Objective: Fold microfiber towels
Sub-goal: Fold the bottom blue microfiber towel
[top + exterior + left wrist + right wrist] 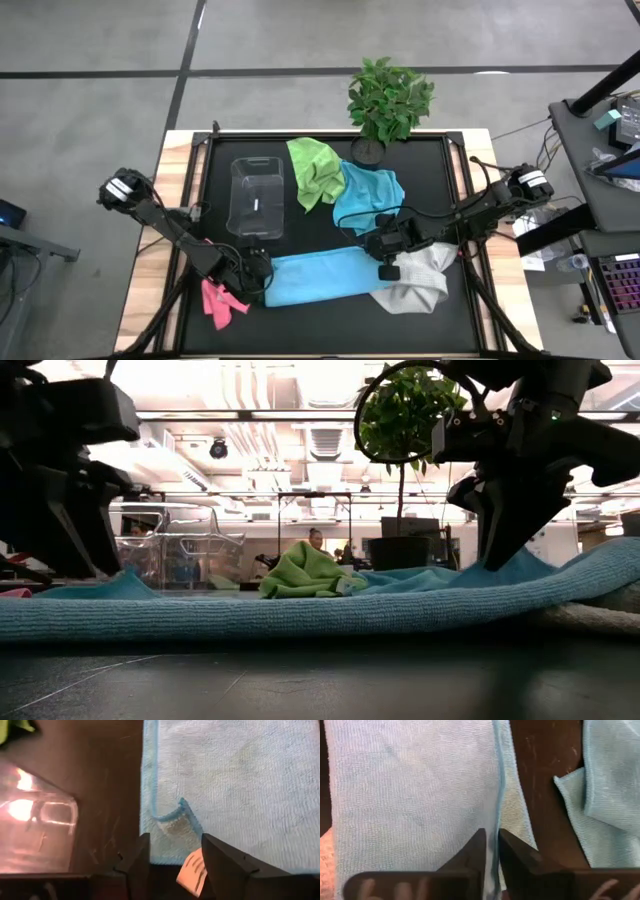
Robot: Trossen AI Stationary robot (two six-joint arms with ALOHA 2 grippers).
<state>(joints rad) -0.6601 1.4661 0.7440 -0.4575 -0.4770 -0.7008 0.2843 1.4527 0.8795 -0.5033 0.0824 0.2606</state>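
Observation:
A light blue towel (320, 276), folded into a long strip, lies along the table's near side. Its right end rests on a white towel (420, 285). My left gripper (172, 857) stands open at the strip's left end, one finger on either side of a corner (172, 820) that keeps a small raised crease. My right gripper (492, 852) is shut on the strip near its right end. A pink towel (218, 300) lies near the left arm. A green towel (315, 170) and a second blue towel (365, 195) lie farther back. My right gripper pinches the hem of the strip's upper layer (496, 815) between its two fingers, near the right end. The fingers come from above, slanting down, and lie along the hem. The towel lies on the table, drawn up into a low peak (515, 565) at the fingers.
A clear plastic bin (257, 195) stands behind the left gripper. A potted plant (388, 100) stands at the table's far edge. Bare black table (440, 170) shows at the far right and along the near edge.

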